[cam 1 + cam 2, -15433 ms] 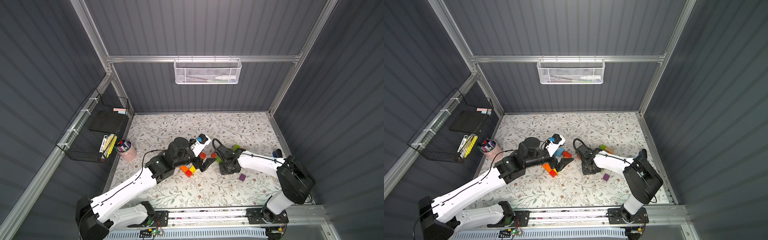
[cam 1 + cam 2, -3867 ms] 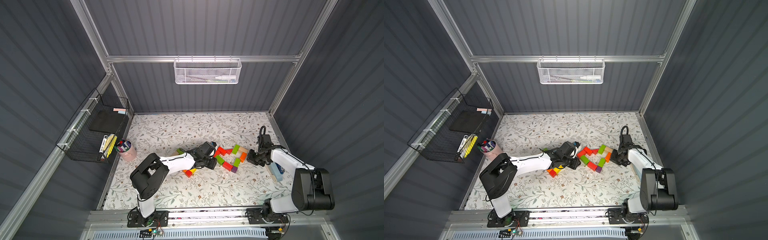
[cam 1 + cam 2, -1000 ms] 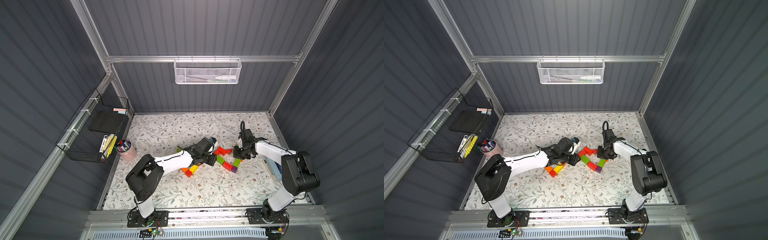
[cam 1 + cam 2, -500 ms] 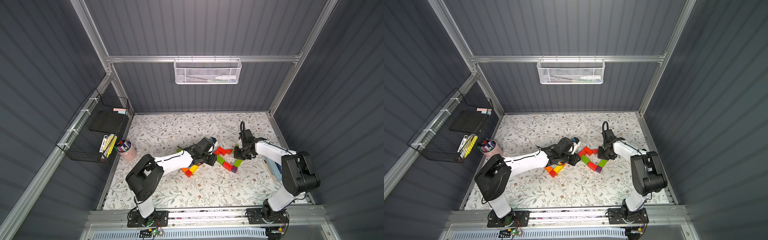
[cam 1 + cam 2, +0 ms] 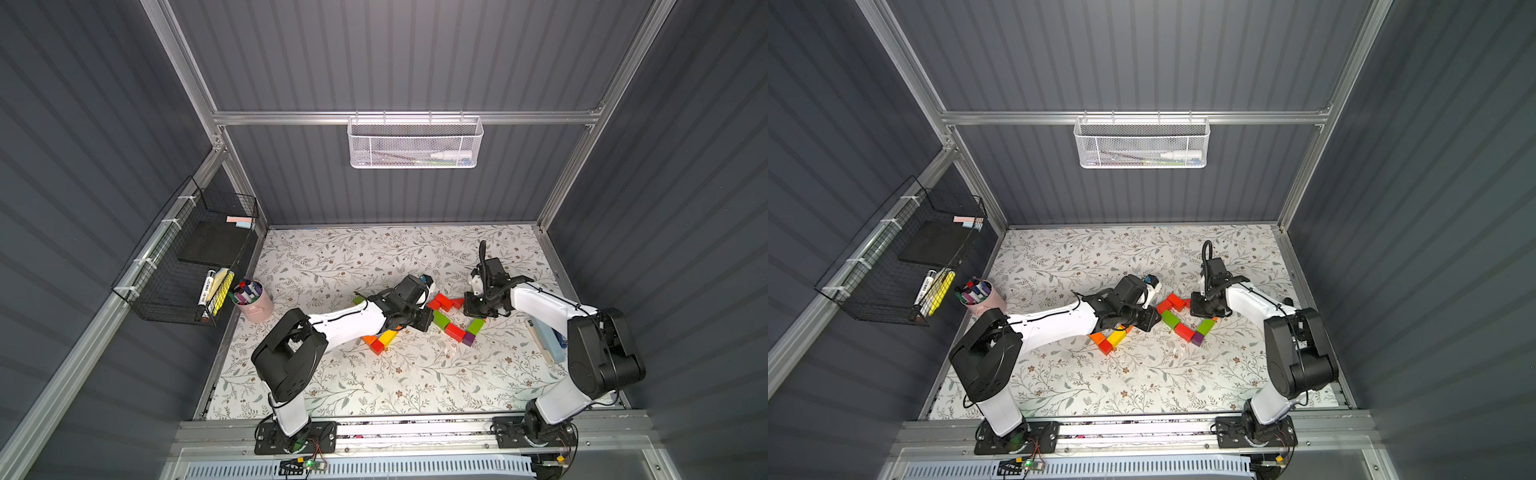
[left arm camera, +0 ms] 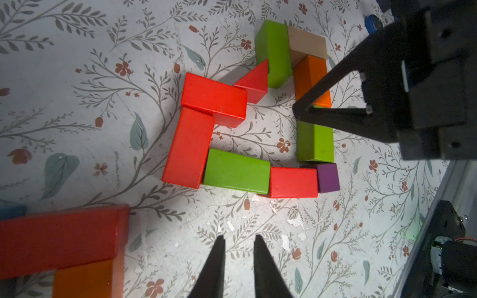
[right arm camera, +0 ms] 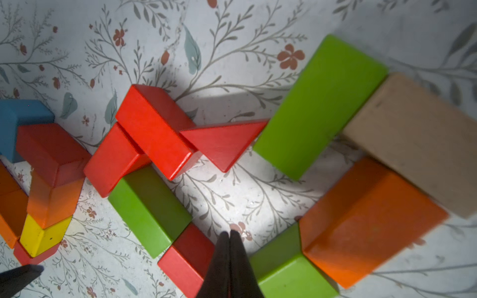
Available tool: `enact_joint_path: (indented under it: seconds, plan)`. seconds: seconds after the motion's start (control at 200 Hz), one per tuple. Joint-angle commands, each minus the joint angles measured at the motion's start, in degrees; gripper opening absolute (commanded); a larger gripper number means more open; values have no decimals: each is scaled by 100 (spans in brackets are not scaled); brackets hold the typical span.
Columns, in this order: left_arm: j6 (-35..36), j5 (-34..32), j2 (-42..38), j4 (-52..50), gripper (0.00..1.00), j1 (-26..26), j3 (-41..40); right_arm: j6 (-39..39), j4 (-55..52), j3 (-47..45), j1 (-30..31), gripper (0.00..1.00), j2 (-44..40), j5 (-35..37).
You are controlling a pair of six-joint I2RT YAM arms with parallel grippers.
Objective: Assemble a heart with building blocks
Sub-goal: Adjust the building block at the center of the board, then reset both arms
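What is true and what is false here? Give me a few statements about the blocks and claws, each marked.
1. The right claw is shut and empty. True.
2. The left claw grips a green brick. False: its jaws stand a little apart over the bare floral mat, holding nothing.
3. The purple cube touches a short red brick. True.
4. The red wedge lies clear of every other block. False: it abuts a long red brick.
5. The tan block lies against an orange block. True.
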Motion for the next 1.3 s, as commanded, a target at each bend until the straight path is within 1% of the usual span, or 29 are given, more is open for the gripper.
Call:
enact_joint_path:
  seconds: [0.0, 0.1, 0.155, 0.18, 0.27, 0.295, 0.325, 0.375, 0.415, 0.44, 0.46, 0.495, 0.55, 0.605, 0.655, 0.675, 0.72, 0.835, 0.855, 0.92, 1.031, 1.101, 1.216, 1.296]
  plan:
    - [103, -55, -76, -26, 23, 42, -24, -97, -69, -219, 31, 7, -140, -56]
    - [102, -79, -157, 0, 23, 44, -35, -53, 29, -376, 32, 7, -347, 46]
    - [102, -134, -273, -5, 23, 47, -9, -49, 151, -498, 31, 10, -550, 31]
    - [102, -170, -323, -21, 25, 41, 4, -57, 301, -536, 32, 12, -645, 20]
    - [163, -353, -557, -29, 29, 59, 90, -107, 441, -628, 29, 13, -957, 94]
    - [213, -411, -617, -16, 32, 65, 121, -133, 457, -646, 30, 14, -1058, 132]
    - [268, -490, -678, -22, 35, 95, 158, -171, 497, -672, 31, 17, -1187, 212]
    - [359, -606, -806, -14, 44, 170, 225, -184, 550, -724, 32, 22, -1404, 419]
    - [416, -714, -905, -1, 50, 256, 274, -226, 592, -753, 31, 31, -1594, 592]
    - [450, -807, -968, 3, 54, 325, 298, -268, 632, -773, 32, 39, -1705, 693]
    - [482, -855, -1016, 18, 61, 388, 311, -301, 685, -803, 32, 46, -1793, 768]
    - [567, -890, -1111, 66, 77, 524, 330, -350, 815, -863, 23, 59, -1937, 879]
    - [713, -1080, -1282, 156, 98, 702, 324, -404, 998, -956, -6, 72, -2138, 1043]
    - [955, -1336, -1485, 319, 99, 868, 247, -433, 1239, -1063, -28, 81, -2263, 1241]
    - [1120, -1553, -1688, 467, 99, 1041, 152, -375, 1464, -1159, -60, 95, -2269, 1578]
    - [1178, -1568, -1763, 518, 99, 1134, 125, -349, 1517, -1172, -77, 98, -2264, 1722]
    - [1351, -1629, -1928, 620, 99, 1332, 51, -338, 1559, -1156, -144, 99, -2265, 1938]
    - [1693, -2264, -2340, 923, 99, 1776, -285, -389, 1806, -1244, -320, 99, -2270, 2878]
    - [1754, -2375, -2424, 1025, 99, 1858, -371, -477, 1928, -1308, -365, 99, -2448, 2958]
    - [2016, -2747, -2713, 1503, 99, 2076, -800, -698, 2283, -1496, -570, 99, -2550, 2875]
    - [2149, -3431, -3061, 2233, 99, 2392, -1436, -655, 2367, -1576, -1161, 99, -2639, 2643]
    - [2198, -3555, -3176, 2580, 100, 2575, -1731, -815, 2655, -1772, -1413, 99, -2667, 2603]
    - [2378, -4222, -3162, 2774, 99, 2683, -1975, -1273, 3539, -2355, -1521, 99, -2614, 2835]
    - [2628, -4416, -3126, 3084, 99, 2750, -2270, -1370, 4525, -2852, -1567, 99, -2493, 2771]
